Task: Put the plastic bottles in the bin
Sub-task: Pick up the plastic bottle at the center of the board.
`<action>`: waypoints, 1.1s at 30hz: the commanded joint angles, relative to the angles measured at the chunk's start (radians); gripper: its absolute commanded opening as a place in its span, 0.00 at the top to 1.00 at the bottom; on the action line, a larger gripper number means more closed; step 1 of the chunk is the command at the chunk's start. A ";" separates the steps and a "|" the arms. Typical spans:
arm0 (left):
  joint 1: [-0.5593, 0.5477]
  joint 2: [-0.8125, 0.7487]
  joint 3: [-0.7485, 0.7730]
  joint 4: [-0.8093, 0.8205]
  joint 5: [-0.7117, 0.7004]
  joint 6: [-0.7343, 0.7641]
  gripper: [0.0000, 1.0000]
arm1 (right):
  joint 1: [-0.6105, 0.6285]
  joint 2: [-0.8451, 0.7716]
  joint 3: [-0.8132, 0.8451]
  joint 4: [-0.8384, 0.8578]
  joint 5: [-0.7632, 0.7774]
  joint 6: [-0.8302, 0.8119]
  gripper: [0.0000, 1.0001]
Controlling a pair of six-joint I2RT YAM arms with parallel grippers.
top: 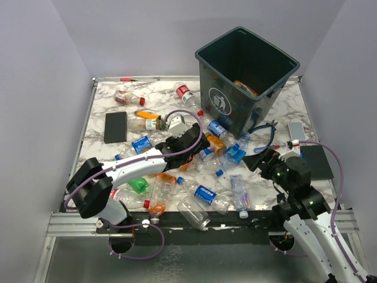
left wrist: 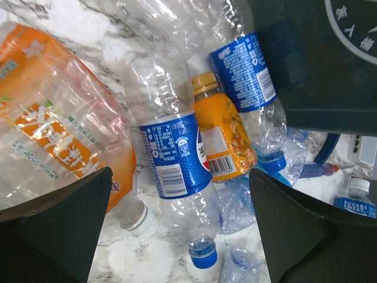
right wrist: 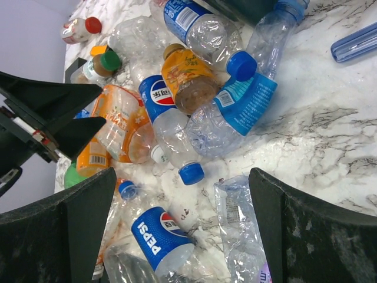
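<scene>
Many plastic bottles lie on the marble table; several are piled left of the dark green bin [top: 247, 76]. My left gripper [top: 194, 144] is open and hovers over this pile. In the left wrist view the gripper [left wrist: 179, 236] straddles a clear Pepsi bottle [left wrist: 174, 156] with a blue label and cap, next to an orange bottle [left wrist: 221, 135] and the bin's wall [left wrist: 318, 65]. My right gripper [top: 254, 162] is open and empty, well above the table in front of the bin. In its wrist view the gripper [right wrist: 182, 230] frames a Pepsi bottle [right wrist: 156, 239] and a crushed clear bottle [right wrist: 241, 230].
A flat black pad [top: 115, 127] lies at the left and another dark pad [top: 318, 162] at the right. Blue-handled pliers [top: 268, 127] and a grey device [top: 296, 130] lie right of the bin. More bottles [top: 126, 97] lie at the far left. An orange item [top: 246, 88] is inside the bin.
</scene>
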 commanded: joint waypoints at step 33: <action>0.047 0.350 0.214 -0.214 0.098 -0.240 0.17 | 0.004 -0.032 0.003 0.005 -0.041 -0.021 0.02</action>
